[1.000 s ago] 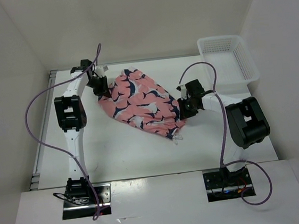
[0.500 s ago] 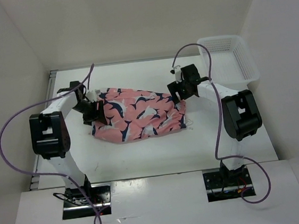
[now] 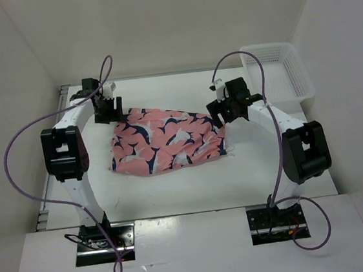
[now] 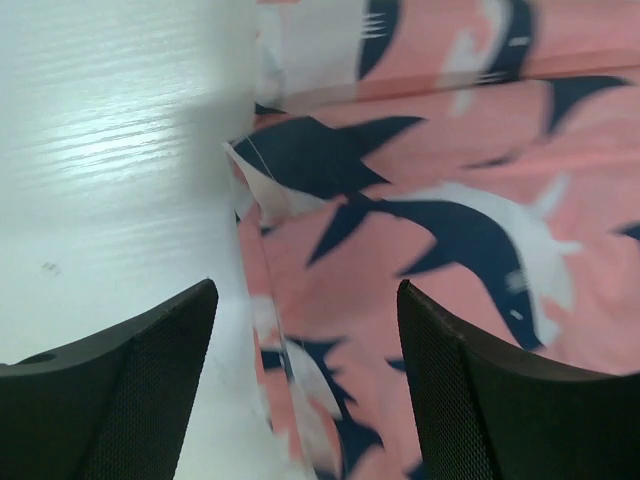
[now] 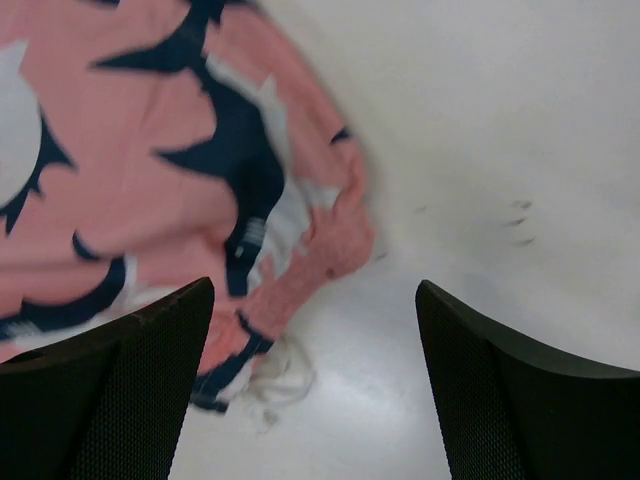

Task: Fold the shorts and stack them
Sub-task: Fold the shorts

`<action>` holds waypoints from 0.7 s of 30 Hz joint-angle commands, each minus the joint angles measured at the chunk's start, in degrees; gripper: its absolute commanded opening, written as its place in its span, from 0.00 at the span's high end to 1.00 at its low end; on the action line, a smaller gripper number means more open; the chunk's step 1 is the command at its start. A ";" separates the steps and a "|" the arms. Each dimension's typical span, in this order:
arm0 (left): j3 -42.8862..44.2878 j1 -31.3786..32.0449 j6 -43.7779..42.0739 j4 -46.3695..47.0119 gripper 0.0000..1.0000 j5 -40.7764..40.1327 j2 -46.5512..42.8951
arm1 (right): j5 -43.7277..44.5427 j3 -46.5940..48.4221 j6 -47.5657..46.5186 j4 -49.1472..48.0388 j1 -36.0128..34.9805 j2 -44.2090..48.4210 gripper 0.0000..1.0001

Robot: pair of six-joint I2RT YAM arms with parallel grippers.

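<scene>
**Q:** Left gripper (image 3: pixel 105 107), how does it stand?

**A:** Its jaws are apart and clamp nothing. It sits at the far-left corner of the shorts (image 3: pixel 166 141). In the wrist view one finger (image 4: pixel 150 390) is over bare table (image 3: pixel 174 192) and the other over fabric.

**Q:** And the right gripper (image 3: pixel 221 110)?

**A:** Also spread and gripping nothing, at the far-right corner of the shorts. A bit of white cord (image 5: pixel 275 380) lies at the hem beneath it.

**Q:** Where are the shorts?

**A:** Mid-table between the two grippers, spread out but rumpled.

**Q:** What else is around?

**A:** A white mesh basket (image 3: pixel 302 78) stands in the far-right corner, well apart from the shorts. The right arm's purple cable (image 3: pixel 252 70) arcs across the basket's near-left corner in the overhead view. Another purple cable (image 3: pixel 14 147) loops out left of the left arm.

**Q:** The surface and the room?

**A:** The tabletop is glossy white with a few small dark marks (image 5: pixel 515 222). A metal rail (image 3: pixel 45 202) runs along its left edge, and plain pale walls (image 3: pixel 157 28) close it in on three sides.
</scene>
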State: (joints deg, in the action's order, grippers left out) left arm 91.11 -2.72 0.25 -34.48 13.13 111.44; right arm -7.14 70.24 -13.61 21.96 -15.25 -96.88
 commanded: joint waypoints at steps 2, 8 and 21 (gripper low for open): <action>3.98 -0.27 -0.25 2.14 0.20 -3.72 8.96 | -6.12 -6.42 1.56 4.50 -0.40 6.70 0.13; 5.74 -0.27 -0.25 1.61 0.25 0.49 11.35 | -11.23 -8.45 3.32 5.20 -0.40 6.80 0.13; 5.74 2.02 -0.25 4.95 0.57 0.23 9.59 | -8.51 -10.03 4.37 2.65 -0.40 4.33 0.18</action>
State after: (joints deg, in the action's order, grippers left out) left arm 95.94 -1.13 0.21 -31.33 12.60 122.69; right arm -16.27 61.08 -10.13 26.30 -15.25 -92.44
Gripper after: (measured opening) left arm 0.447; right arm 0.823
